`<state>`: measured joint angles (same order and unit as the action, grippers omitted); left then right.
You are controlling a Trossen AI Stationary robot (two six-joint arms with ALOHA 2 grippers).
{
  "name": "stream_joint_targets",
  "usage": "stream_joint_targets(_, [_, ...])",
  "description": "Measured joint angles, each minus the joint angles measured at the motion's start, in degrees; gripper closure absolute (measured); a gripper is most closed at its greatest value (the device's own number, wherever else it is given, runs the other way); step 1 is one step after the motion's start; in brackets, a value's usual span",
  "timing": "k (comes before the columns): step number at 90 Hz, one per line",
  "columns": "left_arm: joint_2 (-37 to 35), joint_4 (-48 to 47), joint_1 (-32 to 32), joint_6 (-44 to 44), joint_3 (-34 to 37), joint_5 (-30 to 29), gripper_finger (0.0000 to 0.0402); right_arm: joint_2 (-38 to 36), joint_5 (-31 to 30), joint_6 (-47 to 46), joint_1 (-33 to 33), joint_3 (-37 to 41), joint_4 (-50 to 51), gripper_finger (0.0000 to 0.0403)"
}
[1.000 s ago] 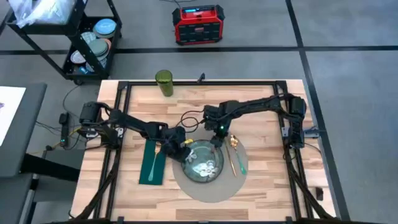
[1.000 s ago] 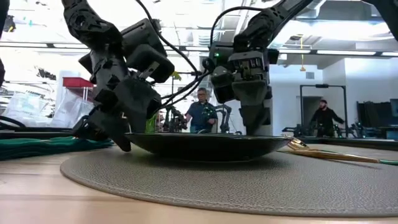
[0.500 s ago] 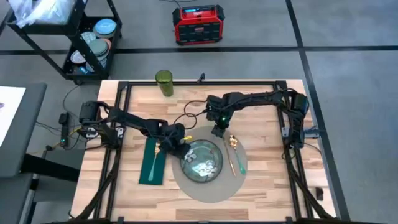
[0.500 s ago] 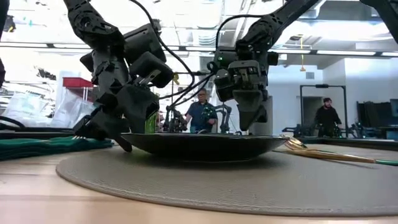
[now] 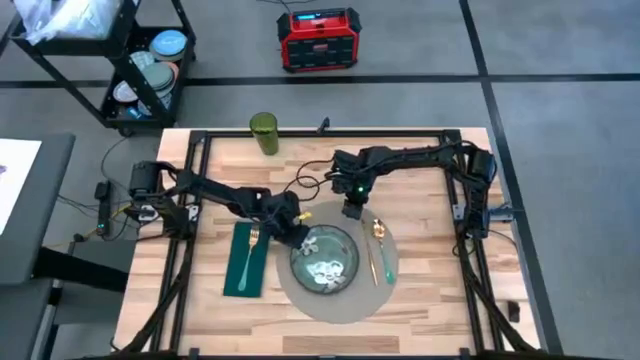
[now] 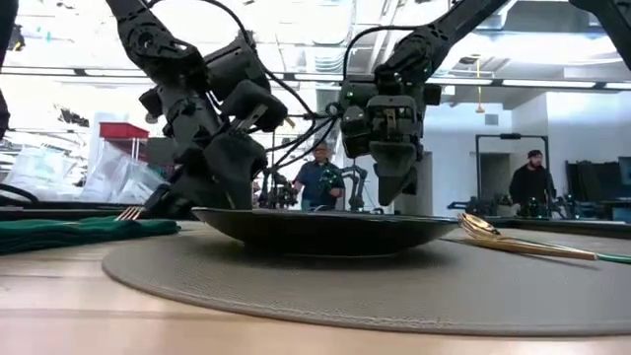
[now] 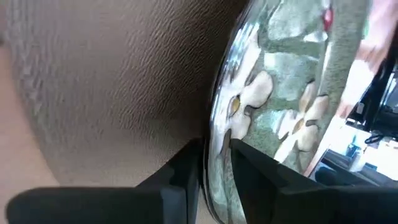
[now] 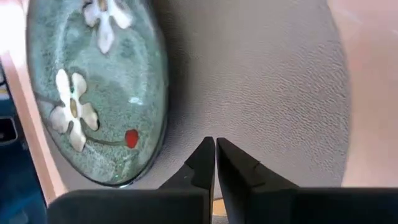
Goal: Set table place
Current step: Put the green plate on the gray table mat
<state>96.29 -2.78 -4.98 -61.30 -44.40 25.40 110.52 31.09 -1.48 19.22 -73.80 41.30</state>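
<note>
While the counter (image 5: 210,160) carries the mat (image 5: 335,297) near its middle, the plate (image 5: 325,258) lies left of centre on it. Left jaws (image 5: 296,234) clench the plate's left rim; they should release gently without dragging it. Right jaws (image 5: 352,211), closed and empty, hover beyond the far rim.

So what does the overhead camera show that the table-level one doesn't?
Only the high view shows the green cup, the red box on the floor and the whole fork lying along the green cloth. Only the low view shows people in the room behind. Both show the floral plate on the round mat, the gold spoon and both arms.
</note>
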Motion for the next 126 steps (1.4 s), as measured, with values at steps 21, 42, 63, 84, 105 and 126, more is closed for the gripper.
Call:
stream_joint_targets(21, [-0.7,-0.73,-2.44,3.84,-1.71,-0.18,0.0331,0.0,-0.42,0.44,0.28,0.0,-0.39,0.0353])
stream_joint_targets(42, [-0.68,-6.77,-1.59,10.12,-1.64,-0.01,0.0331,0.02,0.13,-0.14,0.44,0.0,0.04,0.0318])
stream_joint_targets(63, [-0.83,-12.85,-3.63,17.63,-1.77,0.8,0.033,0.04,0.02,-0.17,0.44,0.0,-1.27,0.0287])
stream_joint_targets(84, [-0.7,-11.27,-6.24,19.65,-1.62,3.92,0.0323,0.04,0.13,0.02,0.26,0.0,-1.26,0.0255])
stream_joint_targets(105, [-0.68,-6.57,-6.1,11.15,-1.6,2.84,0.0314,0.04,0.22,0.03,0.15,0.0,-1.14,0.0246])
stream_joint_targets(126, [-0.68,-5.43,-6.06,9.04,-1.6,0.53,0.0314,0.04,0.26,-0.45,-0.08,0.02,-1.01,0.0254])
